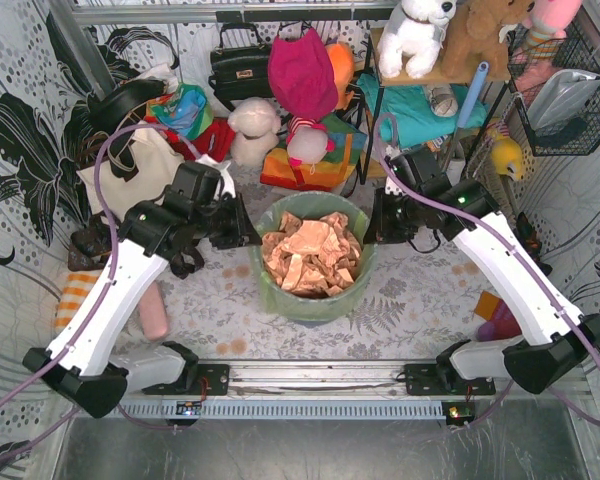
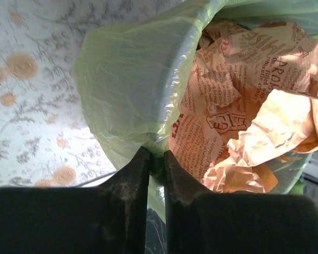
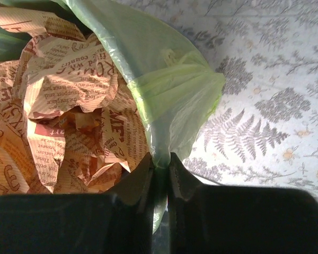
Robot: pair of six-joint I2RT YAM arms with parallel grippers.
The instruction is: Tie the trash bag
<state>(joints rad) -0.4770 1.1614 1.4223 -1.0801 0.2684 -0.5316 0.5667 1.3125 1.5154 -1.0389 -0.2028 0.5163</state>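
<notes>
Desk comes first: the flower-printed desk (image 1: pixel 410 295) carries the trash bag (image 1: pixel 315 303) at its middle, between the two arms, standing upright with its mouth wide open. Crumpled orange-tan paper (image 1: pixel 310 255) fills it up to the rim and shows through the open mouth.

We judge the step in hand to be the gathering of the rim: each tool holds one side of the mouth, and no knot is begun. The left tool (image 2: pixel 156 154) sits at the bag's left rim, its fingers (image 2: pixel 132 177) drawn almost together with a fold of green film pinched between them. The right tool (image 3: pixel 159 159) sits at the opposite rim, clamped in the same way on a bunched fold there. So the bag lies between the tools, touching both, with the paper just inside each grip.

As we see it, the next move calls for lifting both folds clear of the paper and bringing them toward each other over the mouth so they can be crossed. The film looks thin and slippery, so we expect it may slide out of a narrow pinch or tear if pulled hard. The heaped paper may also hinder closing the mouth.
</notes>
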